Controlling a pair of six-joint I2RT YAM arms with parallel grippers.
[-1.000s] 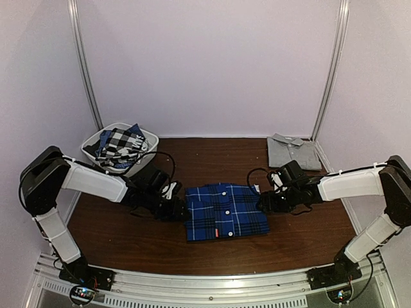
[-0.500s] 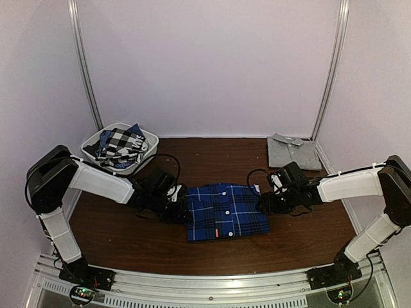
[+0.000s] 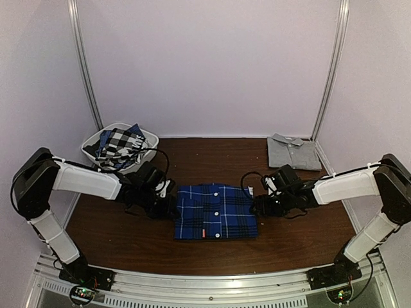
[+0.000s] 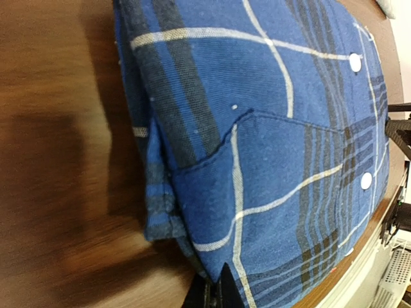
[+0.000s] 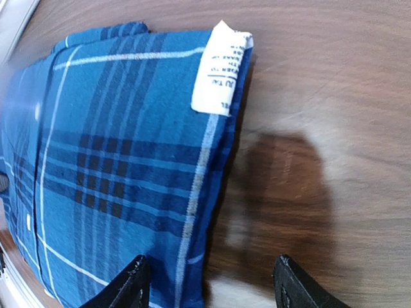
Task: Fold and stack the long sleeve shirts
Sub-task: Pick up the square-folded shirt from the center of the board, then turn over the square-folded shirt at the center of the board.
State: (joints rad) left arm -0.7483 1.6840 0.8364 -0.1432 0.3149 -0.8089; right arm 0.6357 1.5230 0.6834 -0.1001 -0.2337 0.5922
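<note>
The royal-blue plaid shirt (image 3: 216,212) lies folded at the middle of the table, buttons up. My left gripper (image 3: 171,204) is at its left edge, and in the left wrist view the jaws (image 4: 218,292) are shut on the folded hem of the blue shirt (image 4: 270,128). At the shirt's right edge my right gripper (image 3: 257,206) stands open. Its fingertips (image 5: 131,282) straddle the edge of the blue shirt (image 5: 122,147), close to a white label (image 5: 220,67). The grey shirt (image 3: 293,153) lies folded at the back right. A black-and-white check shirt (image 3: 119,144) sits crumpled in the basket.
The white plastic basket (image 3: 151,138) stands at the back left, close behind my left arm. Metal rails rise at both back corners, against the walls. Brown tabletop (image 3: 128,237) shows in front of the blue shirt.
My left gripper has closed on the blue shirt's left edge. The shirt has slid a little to the left, and both grippers moved left with it.
</note>
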